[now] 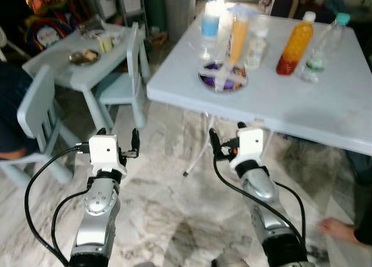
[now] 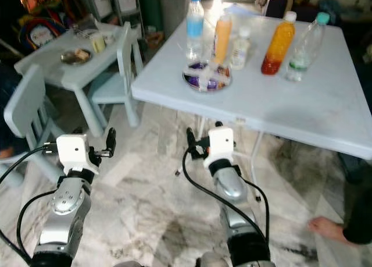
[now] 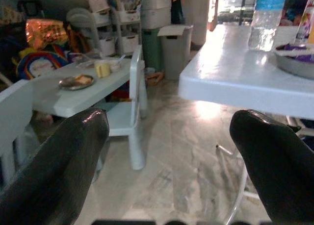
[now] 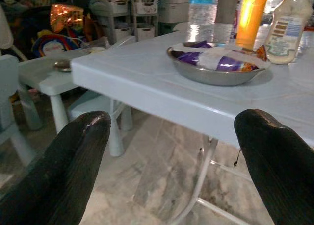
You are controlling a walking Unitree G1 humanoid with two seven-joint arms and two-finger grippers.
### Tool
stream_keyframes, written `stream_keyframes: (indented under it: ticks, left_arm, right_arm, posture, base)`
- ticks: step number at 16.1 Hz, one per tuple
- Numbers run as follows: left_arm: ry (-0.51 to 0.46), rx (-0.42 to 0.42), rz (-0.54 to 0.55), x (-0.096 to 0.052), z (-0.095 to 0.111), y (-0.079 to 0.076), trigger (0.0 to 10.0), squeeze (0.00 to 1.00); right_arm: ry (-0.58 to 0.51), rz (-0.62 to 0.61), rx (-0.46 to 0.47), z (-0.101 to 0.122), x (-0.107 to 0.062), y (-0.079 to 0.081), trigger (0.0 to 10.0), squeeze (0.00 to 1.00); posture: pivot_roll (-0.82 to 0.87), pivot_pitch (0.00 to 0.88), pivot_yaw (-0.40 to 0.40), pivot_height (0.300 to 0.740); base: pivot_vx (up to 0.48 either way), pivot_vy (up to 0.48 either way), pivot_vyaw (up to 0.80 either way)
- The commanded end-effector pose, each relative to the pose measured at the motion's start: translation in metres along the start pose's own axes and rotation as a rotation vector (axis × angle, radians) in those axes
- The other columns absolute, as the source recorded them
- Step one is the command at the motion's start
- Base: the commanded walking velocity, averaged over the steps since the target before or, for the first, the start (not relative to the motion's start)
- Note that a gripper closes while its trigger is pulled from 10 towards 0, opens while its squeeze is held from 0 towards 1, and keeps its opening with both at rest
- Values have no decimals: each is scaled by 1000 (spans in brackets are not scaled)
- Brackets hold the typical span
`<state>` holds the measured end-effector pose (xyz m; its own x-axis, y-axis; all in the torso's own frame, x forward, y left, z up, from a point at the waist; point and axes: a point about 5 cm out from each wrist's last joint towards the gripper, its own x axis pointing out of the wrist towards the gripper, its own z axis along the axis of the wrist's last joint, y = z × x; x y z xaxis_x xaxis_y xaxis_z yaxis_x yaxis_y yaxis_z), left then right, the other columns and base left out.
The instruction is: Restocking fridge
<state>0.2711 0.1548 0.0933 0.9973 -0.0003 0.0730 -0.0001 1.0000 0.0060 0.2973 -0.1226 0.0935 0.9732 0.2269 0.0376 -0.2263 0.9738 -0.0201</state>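
Observation:
On a white folding table [image 1: 302, 110] ahead stand a water bottle with a blue label [image 1: 210, 22], an orange bottle [image 1: 238, 37], a small white bottle [image 1: 256, 49], an orange juice bottle [image 1: 296, 43] and a clear bottle with a teal cap [image 1: 322, 46]. A metal bowl [image 1: 222, 76] of purple packets sits in front of them, near the table's edge. My left gripper [image 1: 118, 140] is open and empty, just above table height to the left of the table. Just short of the table's near edge my right gripper [image 1: 235, 140] is open and empty, facing the bowl [image 4: 216, 63].
To the left are a small pale children's table [image 1: 70, 69] with a plate and cups and two matching chairs [image 1: 125, 86], [image 1: 35, 113]. A person's bare foot [image 1: 340, 229] rests on the floor at lower right. Storage racks and a bin [image 3: 174, 48] stand behind.

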Motion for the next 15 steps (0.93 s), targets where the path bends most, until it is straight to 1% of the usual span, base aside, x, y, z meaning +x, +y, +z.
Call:
stream_keyframes:
  ticks: [1,2,7,8,10,11,13,15]
  left_arm:
    - [-7,-11,-34,1,2,-7,10000,0]
    - [-7,-13,-37,1,1,-8,10000,0]
    - [-6,-25,-37,3,2,-9,10000,0]
    - [-1,-38,-28,4,2,-8,10000,0]
    - [-5,-60,-18,5,4,-7,10000,0]
    - [-20,-75,-14,6,7,-6,10000,0]
    - [-67,-91,-29,6,13,-9,10000,0]
    - [-73,-96,-33,6,14,-9,10000,0]
  right_arm:
    - [4,-23,0,2,-1,-9,10000,0]
    - [6,-23,-3,2,-1,-10,10000,0]
    - [10,-16,-18,0,-1,-8,10000,0]
    - [10,-13,-19,0,-1,-7,10000,0]
    - [6,-5,-30,2,0,-6,10000,0]
    - [-13,13,-55,5,0,-3,10000,0]
    - [-47,39,-83,11,1,1,10000,0]
    - [-58,43,-78,15,2,4,10000,0]
  posture:
    - [-23,81,50,740]
    - [-25,81,50,740]
    - [-24,77,50,740]
    - [-24,75,49,740]
    - [-23,74,48,740]
    - [-24,73,45,740]
    - [-25,72,44,740]
    - [-26,72,44,740]
  base:
    - [480,0,-800]
    - [480,0,-800]
    - [478,0,0]
    - [424,0,0]
    - [322,356,-575]
    - [270,398,-800]
    - [263,403,0]
    - [0,0,0]
